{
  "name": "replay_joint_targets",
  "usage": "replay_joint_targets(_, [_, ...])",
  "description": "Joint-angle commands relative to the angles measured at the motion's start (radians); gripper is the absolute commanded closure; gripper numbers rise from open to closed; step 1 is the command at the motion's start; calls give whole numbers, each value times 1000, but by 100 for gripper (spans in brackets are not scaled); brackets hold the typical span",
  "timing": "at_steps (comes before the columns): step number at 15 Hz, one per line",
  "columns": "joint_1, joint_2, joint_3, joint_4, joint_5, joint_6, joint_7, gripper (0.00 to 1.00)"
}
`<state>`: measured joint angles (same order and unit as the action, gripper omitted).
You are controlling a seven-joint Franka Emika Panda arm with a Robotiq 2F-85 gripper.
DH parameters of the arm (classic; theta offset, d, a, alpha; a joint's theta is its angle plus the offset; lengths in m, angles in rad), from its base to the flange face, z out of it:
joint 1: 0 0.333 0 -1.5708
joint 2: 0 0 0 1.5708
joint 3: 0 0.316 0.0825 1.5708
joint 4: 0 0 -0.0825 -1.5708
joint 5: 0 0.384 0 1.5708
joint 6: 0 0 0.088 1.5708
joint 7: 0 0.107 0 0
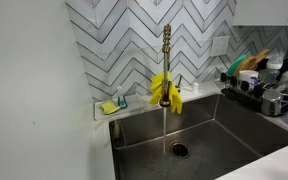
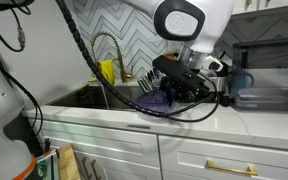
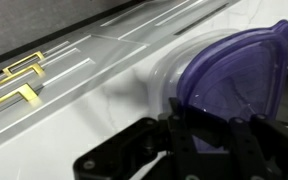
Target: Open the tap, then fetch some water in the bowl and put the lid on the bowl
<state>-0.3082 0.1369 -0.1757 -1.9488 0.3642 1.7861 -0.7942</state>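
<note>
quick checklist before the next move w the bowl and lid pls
1. Tap running: ok, water falls into the sink.
2. Bowl under the tap: not ok, it is resting on the counter.
3. Water in the bowl: cannot tell.
4. Lid over the bowl: ok; whether it is fully seated, cannot tell.
5. Gripper gripping the lid: cannot tell.
</note>
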Motion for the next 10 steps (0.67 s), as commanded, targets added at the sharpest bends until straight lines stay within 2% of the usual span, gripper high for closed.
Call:
replay_joint_targets(1, [15,-52,-17,-55,-45,48,44,98])
replay_joint_targets(10, [21,-56,-16,-86,-45,64,59,98])
